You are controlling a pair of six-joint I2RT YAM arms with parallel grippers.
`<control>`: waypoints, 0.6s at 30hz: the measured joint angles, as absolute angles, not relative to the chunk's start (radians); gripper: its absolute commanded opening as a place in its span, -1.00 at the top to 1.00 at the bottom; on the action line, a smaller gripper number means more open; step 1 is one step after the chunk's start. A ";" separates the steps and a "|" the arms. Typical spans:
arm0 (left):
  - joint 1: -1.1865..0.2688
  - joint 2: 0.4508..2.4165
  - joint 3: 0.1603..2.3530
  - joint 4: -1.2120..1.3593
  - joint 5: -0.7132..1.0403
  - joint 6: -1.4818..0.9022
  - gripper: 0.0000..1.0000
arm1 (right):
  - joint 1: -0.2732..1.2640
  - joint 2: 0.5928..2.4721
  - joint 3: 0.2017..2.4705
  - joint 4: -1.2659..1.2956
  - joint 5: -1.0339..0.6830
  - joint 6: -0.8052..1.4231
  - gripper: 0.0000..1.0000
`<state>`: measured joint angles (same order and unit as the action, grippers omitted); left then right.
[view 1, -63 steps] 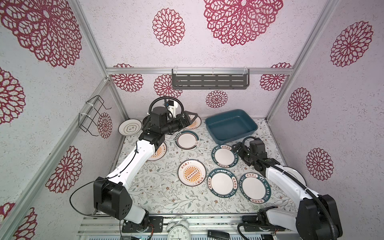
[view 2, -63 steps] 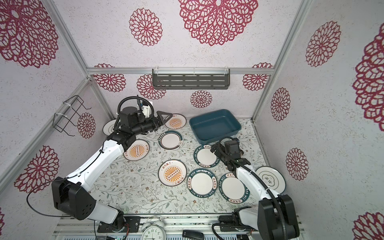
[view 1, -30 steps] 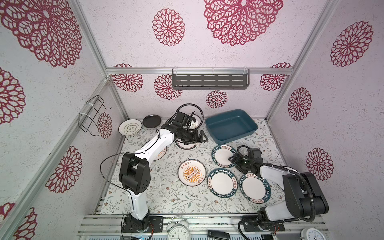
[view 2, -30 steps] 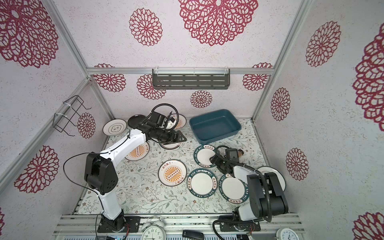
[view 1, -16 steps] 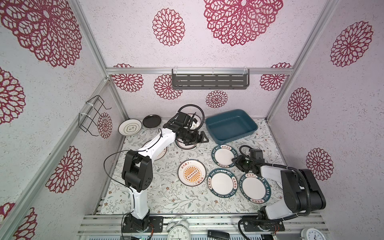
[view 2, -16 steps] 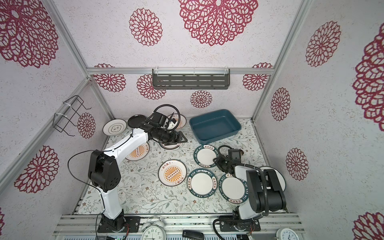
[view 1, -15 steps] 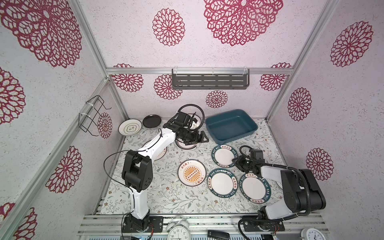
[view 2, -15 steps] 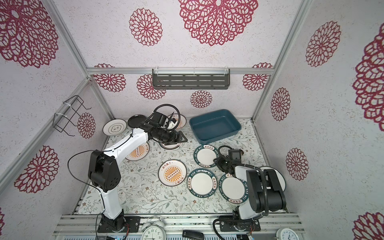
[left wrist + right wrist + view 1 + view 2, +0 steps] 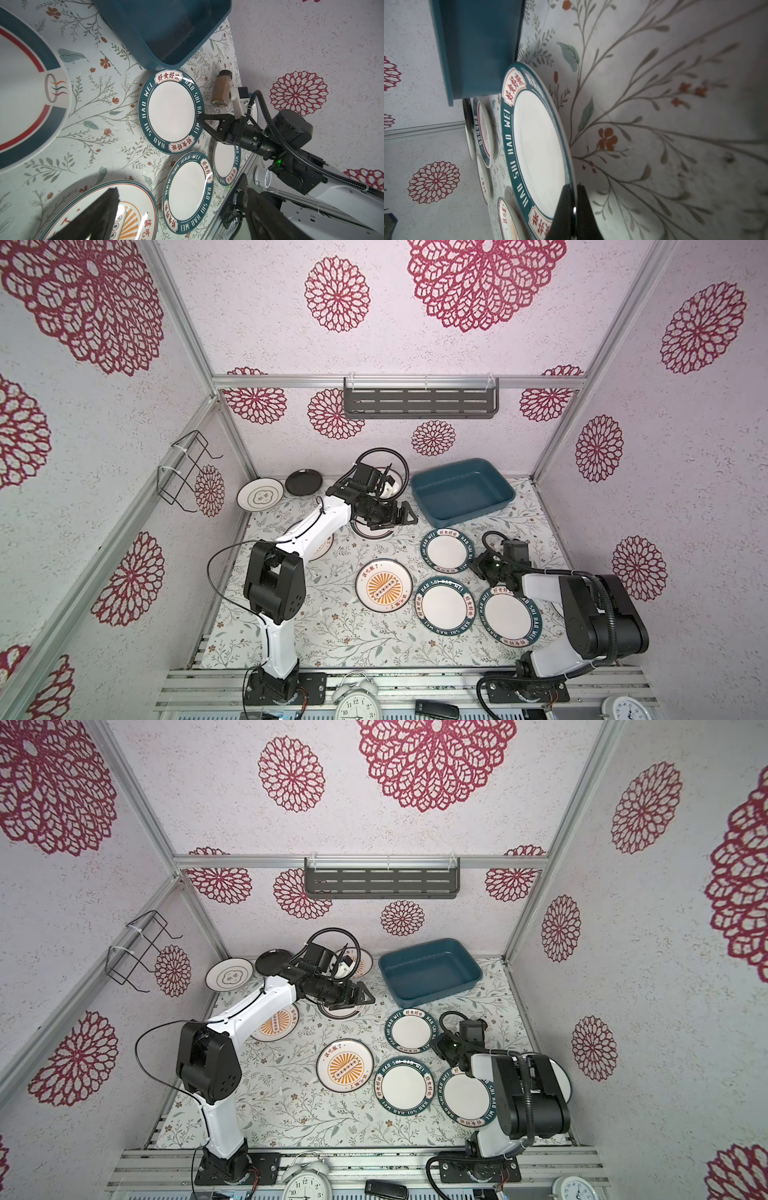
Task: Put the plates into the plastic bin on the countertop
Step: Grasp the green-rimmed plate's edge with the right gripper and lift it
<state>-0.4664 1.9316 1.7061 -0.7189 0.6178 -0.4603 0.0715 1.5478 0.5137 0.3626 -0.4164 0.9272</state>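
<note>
My right gripper [image 9: 574, 188] is shut on the near rim of a teal lettered plate [image 9: 446, 549], which lies on the countertop [image 9: 332, 626] just in front of the teal plastic bin [image 9: 473, 510]. In both top views that gripper [image 9: 436, 1044] sits at the plate's right edge. My left gripper [image 9: 405, 516] hangs open over a plate with a red and teal rim [image 9: 372, 531], holding nothing. Two more lettered plates [image 9: 444, 603] [image 9: 509, 614], a sunburst plate [image 9: 384, 585], a cloud-outline plate [image 9: 260, 497] and a small black plate [image 9: 303, 482] lie around. The bin holds nothing.
A brown spice bottle [image 9: 221, 88] lies by the right arm. Another sunburst plate [image 9: 320, 545] is partly under the left arm. A grey shelf [image 9: 419, 402] and a wire rack [image 9: 187, 470] hang on the walls. Clocks [image 9: 357, 701] stand past the front edge.
My right gripper has closed onto the lettered plate's rim over the last second. The left arm has come down and stays open.
</note>
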 measured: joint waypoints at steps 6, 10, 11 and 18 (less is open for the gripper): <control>-0.464 1.932 1.706 -0.718 0.616 -0.461 -0.94 | 0.072 1.508 0.514 0.311 -0.413 0.929 1.00; -0.461 1.932 1.706 -0.712 0.614 -0.466 -0.94 | 0.072 1.438 0.530 0.203 -0.382 0.931 1.00; -0.460 1.932 1.706 -0.711 0.610 -0.468 -0.94 | 0.072 1.414 0.537 0.171 -0.370 0.936 1.00; -0.450 1.932 1.705 -0.672 0.589 -0.494 -0.94 | 0.072 1.243 0.607 -0.035 -0.317 0.966 1.00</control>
